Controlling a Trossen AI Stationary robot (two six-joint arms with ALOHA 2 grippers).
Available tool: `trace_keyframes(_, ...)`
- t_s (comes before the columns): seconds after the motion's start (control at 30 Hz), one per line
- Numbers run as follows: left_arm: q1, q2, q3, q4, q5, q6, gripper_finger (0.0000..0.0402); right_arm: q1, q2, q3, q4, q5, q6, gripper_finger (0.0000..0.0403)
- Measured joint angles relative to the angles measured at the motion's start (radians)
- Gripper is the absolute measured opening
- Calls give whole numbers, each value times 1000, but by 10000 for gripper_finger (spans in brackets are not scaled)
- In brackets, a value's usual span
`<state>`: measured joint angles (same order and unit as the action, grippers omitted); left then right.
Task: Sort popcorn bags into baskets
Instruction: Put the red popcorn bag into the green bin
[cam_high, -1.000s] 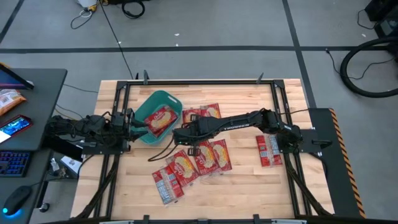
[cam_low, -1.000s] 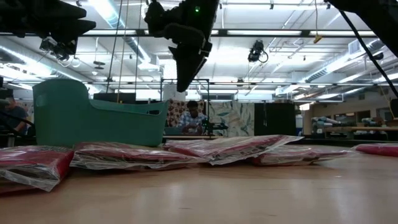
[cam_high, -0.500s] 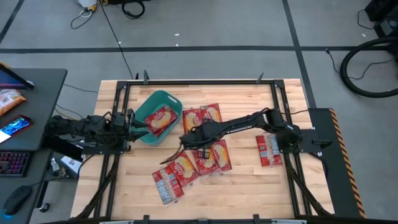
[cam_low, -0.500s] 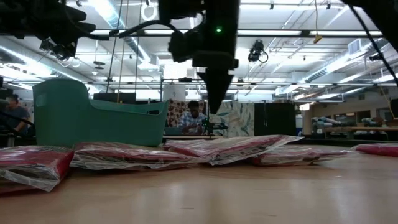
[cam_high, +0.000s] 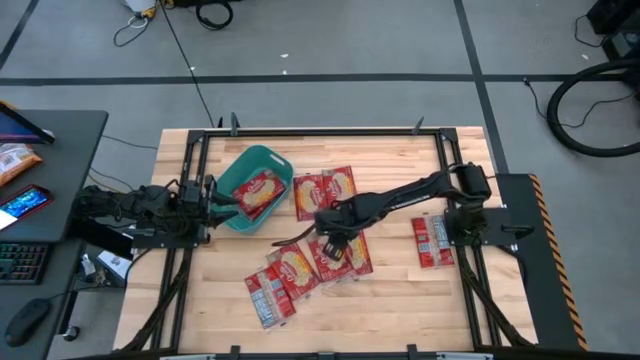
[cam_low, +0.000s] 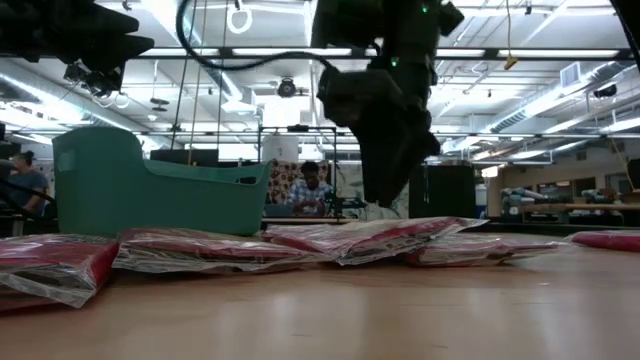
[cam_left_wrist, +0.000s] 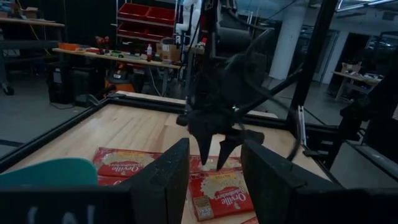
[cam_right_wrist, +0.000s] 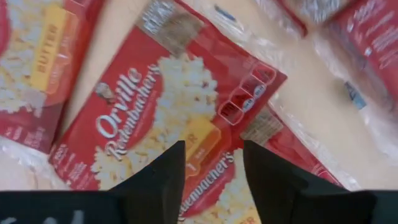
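The teal basket stands at the table's left, with one red popcorn bag lying flat inside it. Several more bags lie flat on the wood: two right of the basket, a cluster nearer the near edge, and a single bag far right. My right gripper is open and points down just above a yellow-picture bag in the cluster, one finger to each side of its middle. My left gripper is open by the basket's left rim, touching nothing.
The right arm stretches across the table from its base at the right edge. Bare wood lies along the near edge and at the far right corner. Black frame rails run along the table's sides. In the low view the basket wall stands behind the bags.
My right gripper has travelled from beside the basket toward the table's right and a little toward the near edge, and has come down until its fingertips stand just over the bag cluster. The bags and the basket have stayed where they were.
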<state>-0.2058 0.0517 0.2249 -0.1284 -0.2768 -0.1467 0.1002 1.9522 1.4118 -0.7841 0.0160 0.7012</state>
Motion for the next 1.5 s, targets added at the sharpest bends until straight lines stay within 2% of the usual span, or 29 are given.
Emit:
trace_keyframes(0.33,0,0,0,0,0,0,151,-96,0,-71,88,-93,6,265)
trace_keyframes(0.5,0,0,0,-3,0,0,151,-131,0,-95,205,-188,-2,279)
trace_keyframes(0.63,0,0,0,-3,0,0,151,-141,7,-97,231,-209,4,272)
trace_keyframes(0.87,0,0,0,-8,0,1,151,-142,45,-102,265,-244,3,227)
trace_keyframes(1.0,0,0,1,-13,0,0,151,-144,61,-100,283,-263,-1,183)
trace_keyframes(1.3,0,10,1,-18,0,1,151,-153,63,-99,295,-262,-21,54)
trace_keyframes(1.4,0,10,1,-20,0,1,151,-161,52,-101,297,-269,-29,28)
trace_keyframes(1.5,0,10,1,-19,0,1,151,-168,26,-103,300,-272,-47,17)
